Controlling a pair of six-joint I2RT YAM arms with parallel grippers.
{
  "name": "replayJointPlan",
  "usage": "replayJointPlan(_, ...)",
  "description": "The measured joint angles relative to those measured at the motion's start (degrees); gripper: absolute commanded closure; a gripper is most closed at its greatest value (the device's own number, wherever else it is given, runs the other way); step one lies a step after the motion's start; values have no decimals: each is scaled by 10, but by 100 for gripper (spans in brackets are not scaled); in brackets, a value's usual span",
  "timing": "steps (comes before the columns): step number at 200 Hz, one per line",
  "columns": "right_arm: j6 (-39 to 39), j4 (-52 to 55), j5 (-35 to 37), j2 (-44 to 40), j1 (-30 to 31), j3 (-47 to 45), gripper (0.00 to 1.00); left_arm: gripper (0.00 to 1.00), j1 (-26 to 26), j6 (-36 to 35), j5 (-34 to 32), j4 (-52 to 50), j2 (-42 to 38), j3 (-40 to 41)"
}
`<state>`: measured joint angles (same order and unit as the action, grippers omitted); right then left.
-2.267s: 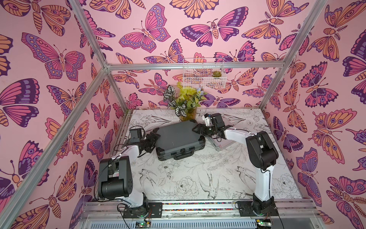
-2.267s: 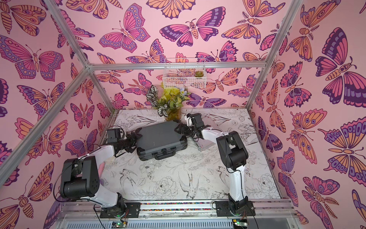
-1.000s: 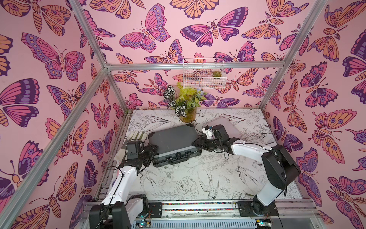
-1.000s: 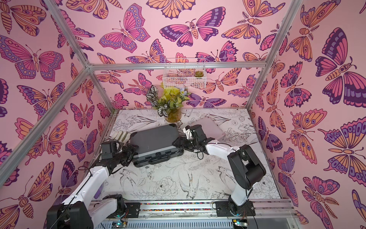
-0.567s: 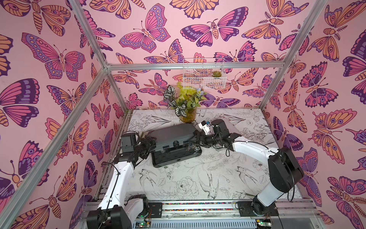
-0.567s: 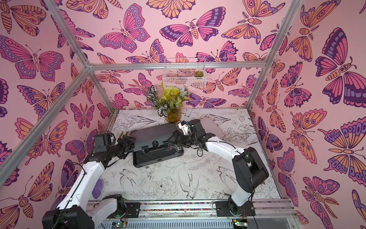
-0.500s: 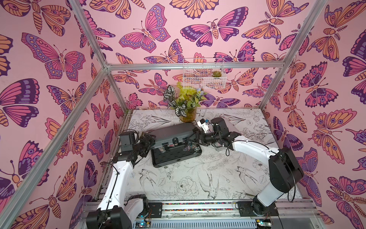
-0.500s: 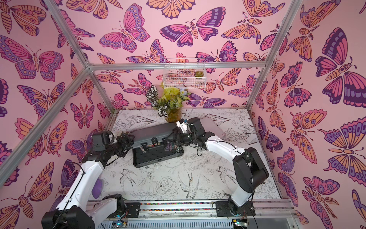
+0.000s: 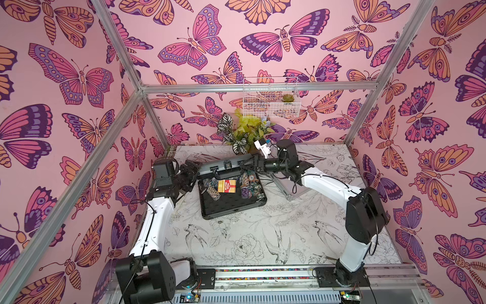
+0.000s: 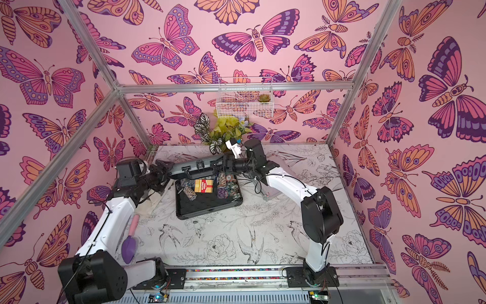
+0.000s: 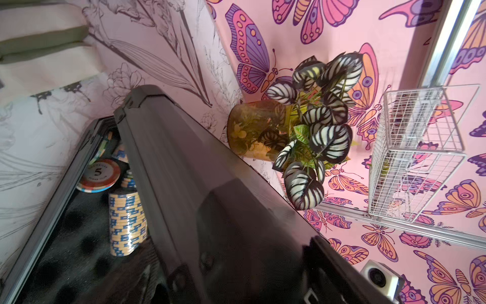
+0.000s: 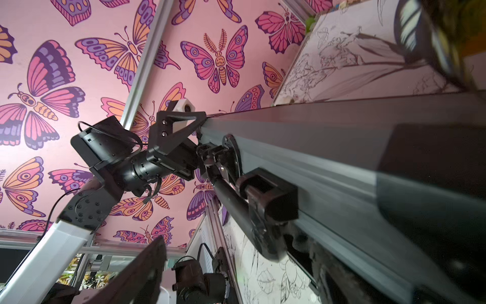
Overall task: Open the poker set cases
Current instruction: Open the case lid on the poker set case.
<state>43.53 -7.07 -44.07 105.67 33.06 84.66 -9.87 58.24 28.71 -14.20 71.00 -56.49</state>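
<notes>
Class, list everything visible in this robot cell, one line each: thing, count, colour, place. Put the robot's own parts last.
dark grey case: one, black inside, mid-table, lid raised.
poker chips: several stacks, multicoloured, in the case's base.
card box: one, red, among the chips.
second case: one, silvery-pink, flat under the right arm.
potted plant: one, green and striped, table's back edge.
wire basket: one, white, back wall, holding a succulent.
folded cloth: count unclear, cream, table's left edge.
scoop: one, purple with pink handle, beside the left arm.
table: one, white with black drawings.
left gripper: one, black, at the lid's left end.
right gripper: one, black, at the lid's right end.
</notes>
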Motion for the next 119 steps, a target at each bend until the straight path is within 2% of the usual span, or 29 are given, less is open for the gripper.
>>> replayJointPlan(73, 4, -16, 71, 94, -26, 89, 12, 12, -20, -32, 16, 27, -13, -11)
replayJointPlan(119, 15, -17, 92, 118, -26, 141, 12, 12, -38, -56, 18, 17, -51, -15)
